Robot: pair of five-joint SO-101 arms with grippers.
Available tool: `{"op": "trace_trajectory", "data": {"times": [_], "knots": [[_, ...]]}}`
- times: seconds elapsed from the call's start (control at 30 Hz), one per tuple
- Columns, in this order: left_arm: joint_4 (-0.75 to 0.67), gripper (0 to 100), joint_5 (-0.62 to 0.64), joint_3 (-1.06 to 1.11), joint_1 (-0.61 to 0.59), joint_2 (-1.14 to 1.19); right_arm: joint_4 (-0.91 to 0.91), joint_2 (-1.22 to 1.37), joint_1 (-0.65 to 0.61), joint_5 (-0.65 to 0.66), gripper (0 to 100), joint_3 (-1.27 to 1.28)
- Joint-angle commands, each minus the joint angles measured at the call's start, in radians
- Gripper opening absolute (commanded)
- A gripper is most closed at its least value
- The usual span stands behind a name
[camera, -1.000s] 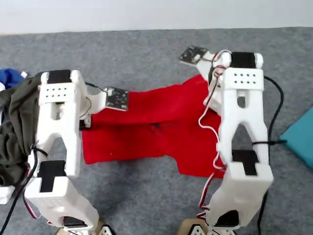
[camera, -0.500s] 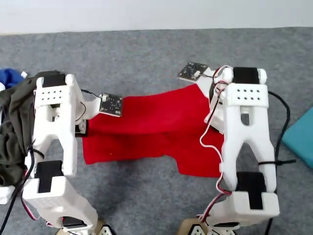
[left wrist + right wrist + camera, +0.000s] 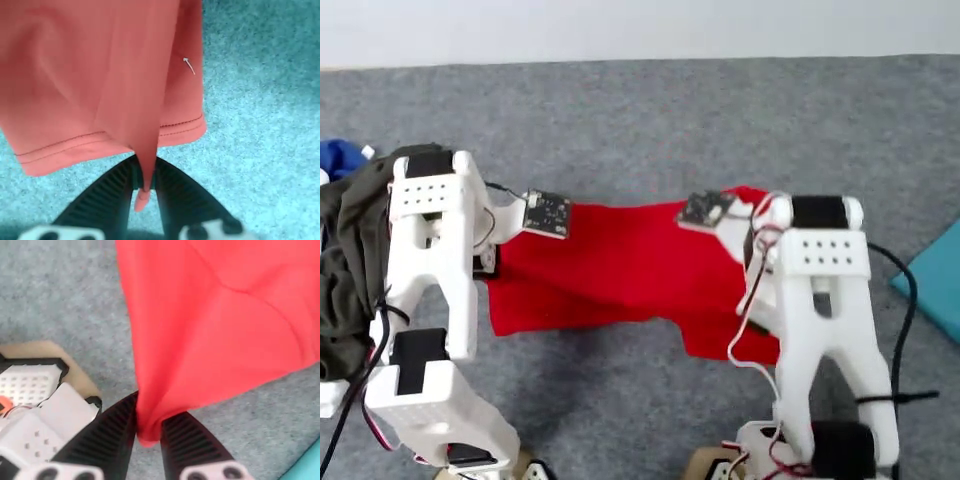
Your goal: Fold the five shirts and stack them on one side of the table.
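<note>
Red cloth is held in both of my end effectors. The left end effector (image 3: 143, 175) is pressed together on a pleat of the red shirt (image 3: 620, 270) near its stitched hem. The right end effector (image 3: 148, 427) pinches a bunched corner of the same garment.

Over the last second my right arm has drawn back toward its base, carrying the shirt's far right corner nearer. My left arm shifted slightly outward, then held. I judge this to be a fold under way, with the far edge being brought over the part that lies on the grey table (image 3: 620, 120) between the arms.

A dark green garment (image 3: 345, 260) and a blue garment (image 3: 340, 158) lie heaped beside my left arm. A teal garment (image 3: 935, 280) lies at the right edge.

A small pale mark (image 3: 188, 65) sits on the shirt. No writing is legible.
</note>
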Motion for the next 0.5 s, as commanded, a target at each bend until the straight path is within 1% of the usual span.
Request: {"op": "trace_trajectory", "data": {"times": [0.0,0.1,0.17,0.37,0.4,0.47], "knots": [[0.031,0,-0.009,0.025,0.018,-0.064,0.041,-0.102,-0.005,0.028,0.9,0.06],[0.029,0,-0.005,0.048,0.032,-0.064,0.028,-0.119,-0.004,0.028,0.9,0.124],[0.029,0,-0.005,0.056,0.041,-0.064,-0.013,-0.119,-0.002,0.028,0.9,0.167],[0.028,0,-0.003,0.056,0.043,-0.057,-0.248,-0.119,0.004,0.029,1.2,0.288],[0.028,1,0.006,0.056,0.04,-0.057,-0.271,-0.119,0.004,0.029,1.9,0.299],[0.028,3,0.031,0.056,0.035,-0.057,-0.295,-0.119,0.007,0.025,8.3,0.304]]}}
